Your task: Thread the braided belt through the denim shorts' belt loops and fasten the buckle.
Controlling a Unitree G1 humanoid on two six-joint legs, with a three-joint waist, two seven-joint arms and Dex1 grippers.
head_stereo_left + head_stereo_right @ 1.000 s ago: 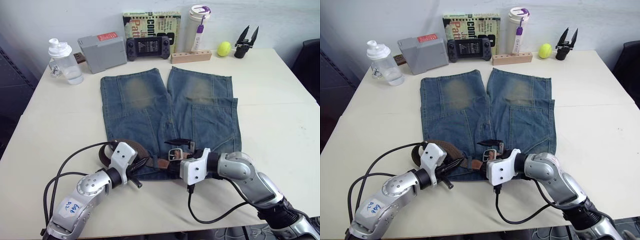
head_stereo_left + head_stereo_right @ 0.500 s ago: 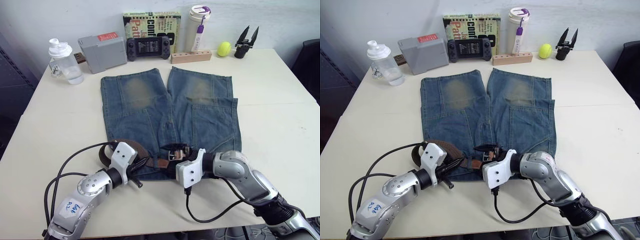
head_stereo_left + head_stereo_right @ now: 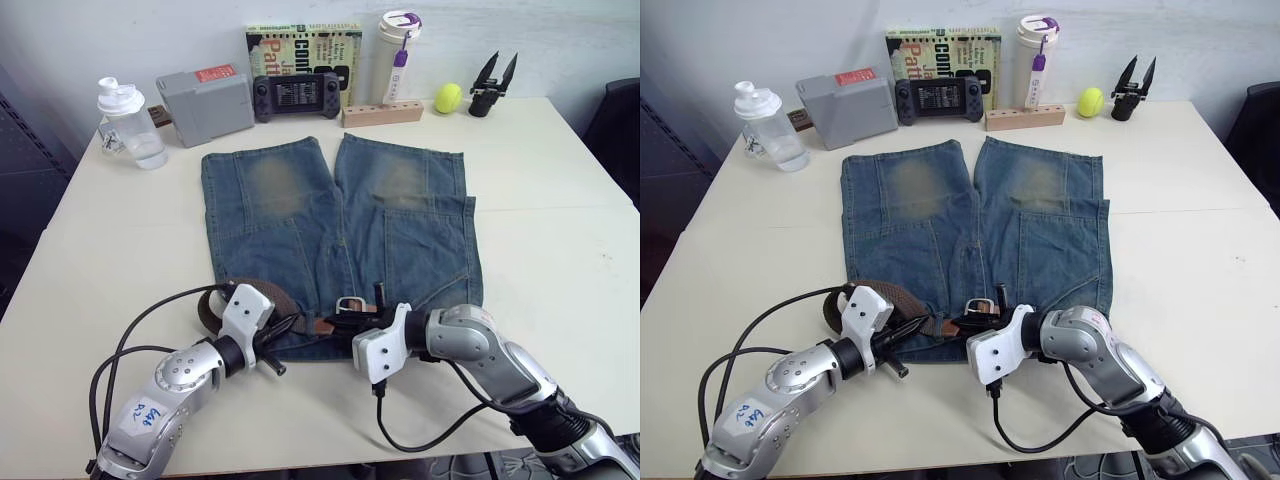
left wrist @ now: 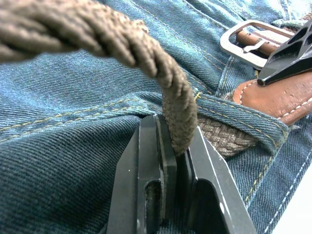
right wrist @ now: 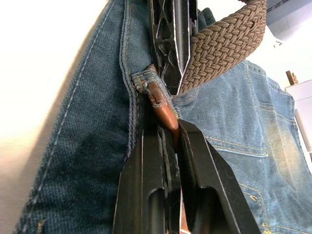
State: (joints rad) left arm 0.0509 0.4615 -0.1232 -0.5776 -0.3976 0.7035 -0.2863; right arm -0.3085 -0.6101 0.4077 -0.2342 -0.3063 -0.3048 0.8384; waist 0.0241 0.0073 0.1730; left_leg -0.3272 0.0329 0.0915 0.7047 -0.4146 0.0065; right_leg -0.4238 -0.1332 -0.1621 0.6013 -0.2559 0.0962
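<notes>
Belt's tan end (image 5: 163,109) is pinched by the right gripper (image 3: 973,322), which moved closer to the left gripper (image 3: 285,327) clamping the braided belt (image 4: 170,105); threading continues.

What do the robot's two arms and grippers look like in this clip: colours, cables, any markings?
Both arms are rounded silver-grey metal with white blocks at the wrists and black cables looping out from them. The left arm carries a white sticker with blue handwriting. The left gripper and right gripper have flat, black, ribbed plastic jaws.
</notes>
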